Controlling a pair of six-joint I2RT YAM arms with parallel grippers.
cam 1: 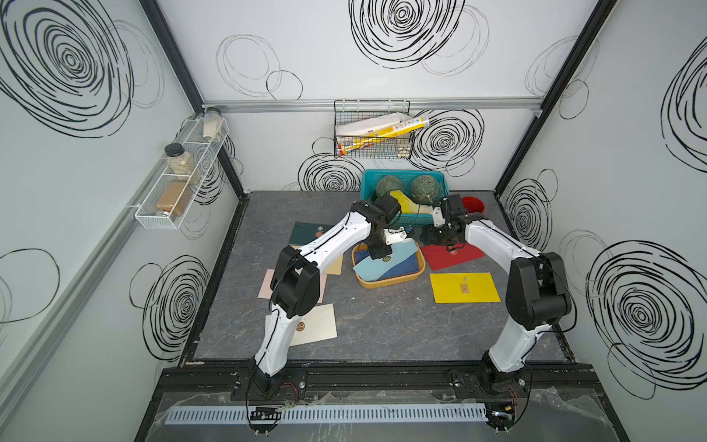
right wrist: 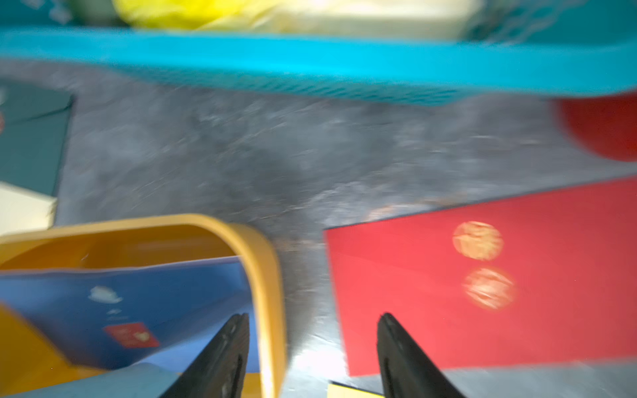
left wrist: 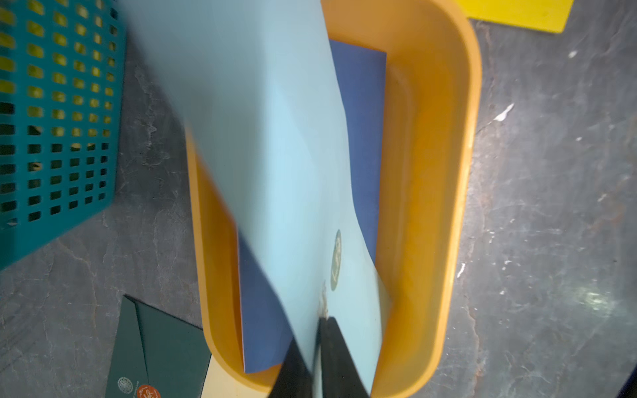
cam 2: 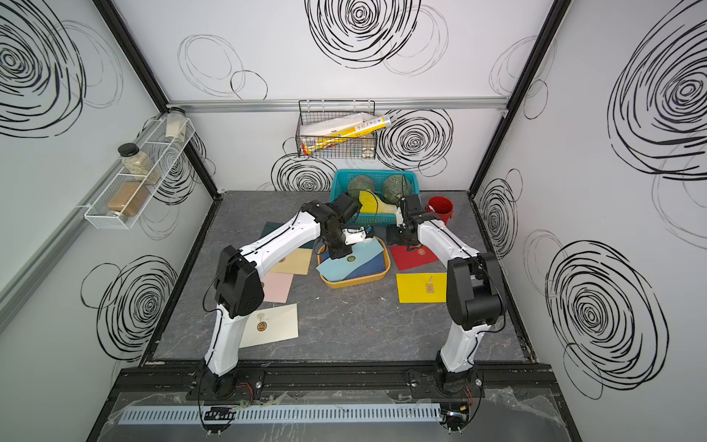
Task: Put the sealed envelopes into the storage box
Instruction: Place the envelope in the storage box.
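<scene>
1. Two robot arms (cam 1: 336, 237) reach over a dark grey table (cam 1: 382, 325) with pale cracks like stone. White walls (cam 1: 306, 46) with black scribbled rings stand on three sides.
2. A white wire shelf (cam 1: 160, 222) on the side wall holds jars (cam 1: 180, 164). A black wire basket (cam 1: 373, 151) on the back wall holds papers and a long yellow tube. Its print is too small to read.
3. Most envelopes have a small round sticker, but no words on them can be read.
4. The teal basket (cam 1: 417, 219) at the back holds two green melons (cam 1: 425, 188) and something yellow. A red cup (cam 1: 473, 204) stands just beside it.
5. The yellow box (cam 1: 386, 284) sits in the middle of the table. A navy envelope (cam 1: 405, 266) lies inside, with a light blue envelope (cam 1: 367, 268) bent on top of it.
6. The left gripper (left wrist: 319, 320) is over the box. Its fingers pinch the light blue envelope near the sticker.
7. The right gripper (right wrist: 312, 315) hangs between the box and the red envelope (cam 1: 451, 254). Its fingers are wide apart and hold nothing.
8. Outside the box, flat on the table, lie the dark green envelope (cam 1: 304, 234), tan envelope (cam 1: 336, 265), pink envelope (cam 1: 264, 287), cream envelope (cam 1: 317, 323) and yellow envelope (cam 1: 465, 287).
</scene>
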